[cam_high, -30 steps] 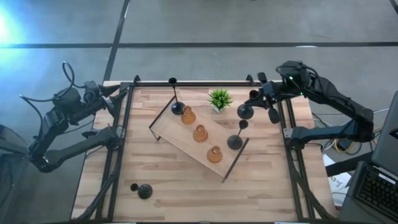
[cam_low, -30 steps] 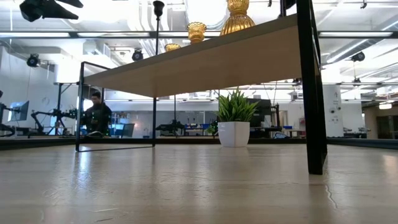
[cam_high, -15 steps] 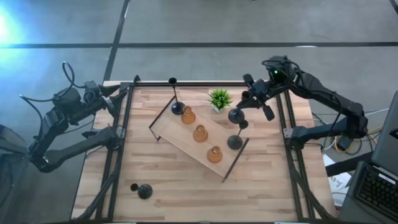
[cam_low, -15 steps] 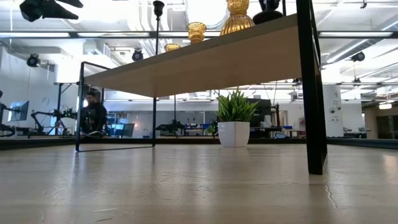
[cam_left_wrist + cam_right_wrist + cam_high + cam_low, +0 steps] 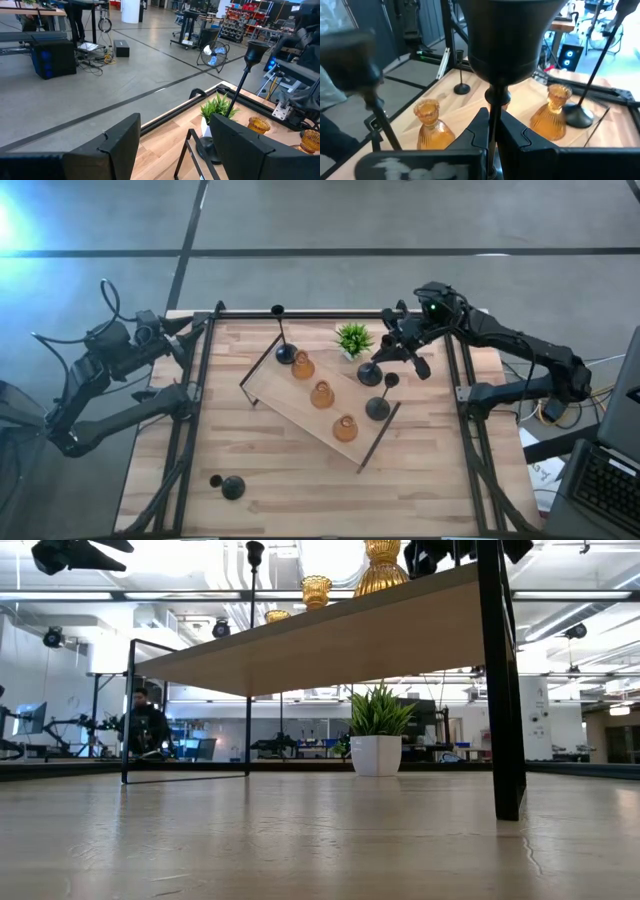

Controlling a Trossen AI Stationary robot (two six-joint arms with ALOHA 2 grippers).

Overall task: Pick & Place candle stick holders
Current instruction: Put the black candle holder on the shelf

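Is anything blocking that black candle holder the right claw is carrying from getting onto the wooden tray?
Nothing visible blocks it. The right claw is shut on a black candle holder, held above the tray edge. The small plant sits just beside its path, and another black holder stands on the tray nearby.

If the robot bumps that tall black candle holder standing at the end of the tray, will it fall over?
Probably, yes. The tall black candle holder has a long thin stem and only a small round foot, so a push near its cup would likely tip it. It looks stiff, not bendy. Knocked over, it might roll.
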